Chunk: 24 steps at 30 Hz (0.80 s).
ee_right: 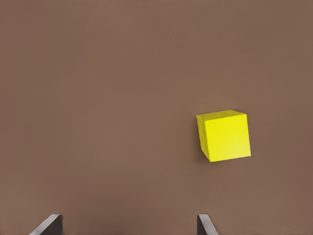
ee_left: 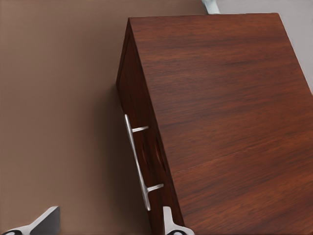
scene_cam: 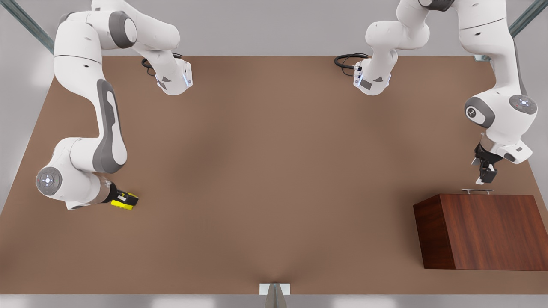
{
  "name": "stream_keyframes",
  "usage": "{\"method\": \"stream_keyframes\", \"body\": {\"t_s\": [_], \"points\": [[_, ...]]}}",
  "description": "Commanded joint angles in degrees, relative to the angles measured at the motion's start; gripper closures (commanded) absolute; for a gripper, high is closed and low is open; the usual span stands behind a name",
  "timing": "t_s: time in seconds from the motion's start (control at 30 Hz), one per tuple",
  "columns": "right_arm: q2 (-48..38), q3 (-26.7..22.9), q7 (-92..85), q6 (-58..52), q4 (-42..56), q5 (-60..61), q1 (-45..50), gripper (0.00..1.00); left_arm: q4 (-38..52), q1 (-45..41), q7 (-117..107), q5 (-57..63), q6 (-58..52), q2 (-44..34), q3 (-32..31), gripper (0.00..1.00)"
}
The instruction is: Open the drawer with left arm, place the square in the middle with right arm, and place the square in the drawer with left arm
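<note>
Nothing of the task looks finished. The drawer [ee_left: 142,147] sits flush in the cabinet [scene_cam: 488,231], which stands near the desk [scene_cam: 274,171] edge at the front view's right. Its silver bar handle [ee_left: 137,161] lies parallel to the drawer face, running lengthwise across that face and standing off it on two short posts; the face points toward the far side of the desk in the front view.

Left end effector [scene_cam: 483,175] hangs just beyond the handle [scene_cam: 478,191], near it but apart, tips aimed down toward the bar. Its fingers are spread, one tip on either side of the wrist view, with nothing between them. Judging by this, the pull has not begun.

The square [scene_cam: 124,201] rests on the desk at the front view's left, well apart from the cabinet and from the middle [scene_cam: 274,179]. Being a cube, it has no long axis; in the right wrist view the square [ee_right: 225,135] sits turned a little askew to the finger line. Right end effector [scene_cam: 121,198] is right at the cube in the front view, but the wrist view shows its fingers wide and the cube lying ahead of them and off to one side, not between them.

Left to do, as I judge it: open the drawer, carry the cube to the middle, then drop it in.
</note>
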Motion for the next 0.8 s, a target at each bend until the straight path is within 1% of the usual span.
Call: {"method": "stream_keyframes", "body": {"t_s": [0.0, 0.03, 0.1, 0.2, 0.27, 0.4, 0.43, 0.47, 0.53, 0.67, 0.77], "points": [[-0.1, 0.0, 1.3, 0.0, -0.1, 0.1, 0.0, 0.0, 0.0, 0.3, 0.0, -1.0, 0.1, 0.1, 0.0, 0.0], [-0.1, -0.1, 4.6, -0.1, -0.3, -0.4, 0.5, 0.0, 0.0, 0.4, 0.0, -3.2, 1.0, 0.8, 0.0, 0.0], [0.3, 0.0, 4.6, 0.5, -1.0, -0.6, 0.4, 0.0, 0.1, 1.2, 0.0, -3.5, 2.9, 2.0, 0.0, 0.0], [0.3, 0.0, -8.8, 2.7, -3.4, -0.2, -1.2, 0.0, 0.1, 1.6, 0.1, -3.5, 5.4, 3.8, 0.0, 0.0], [1.6, 0.0, -13.9, 5.1, -4.0, 1.6, -2.5, 0.0, 0.1, 2.3, 0.1, -3.5, 7.3, 5.1, -0.1, 0.0], [3.5, -0.2, -14.0, 6.7, -2.9, 2.0, -3.0, 0.0, 0.2, 2.9, 0.1, -3.4, 9.9, 6.9, -0.3, 0.0], [4.2, -0.2, -13.8, 6.7, -1.4, 2.1, -2.6, 0.0, 0.2, 3.1, 0.2, -3.4, 9.9, 7.1, -0.3, 0.0], [6.2, -0.2, -13.9, 7.2, -1.5, 1.8, -3.0, 0.0, 0.2, 3.2, 0.2, -3.4, 10.0, 7.5, -0.3, 0.0], [6.6, -0.4, -13.9, 7.7, -1.9, 1.5, -3.8, 0.0, 0.3, 3.4, 0.2, -3.5, 10.8, 8.4, -0.3, 0.0], [7.9, -2.7, -14.5, 7.8, -2.3, -2.1, -4.0, 0.0, 0.4, 3.6, 0.2, -3.9, 12.7, 10.2, -0.8, 0.0], [8.2, -2.8, -14.5, 7.8, -2.2, -2.3, -3.6, 0.0, 0.6, 4.0, 0.2, -3.8, 12.8, 10.4, -0.8, 0.0]]}}
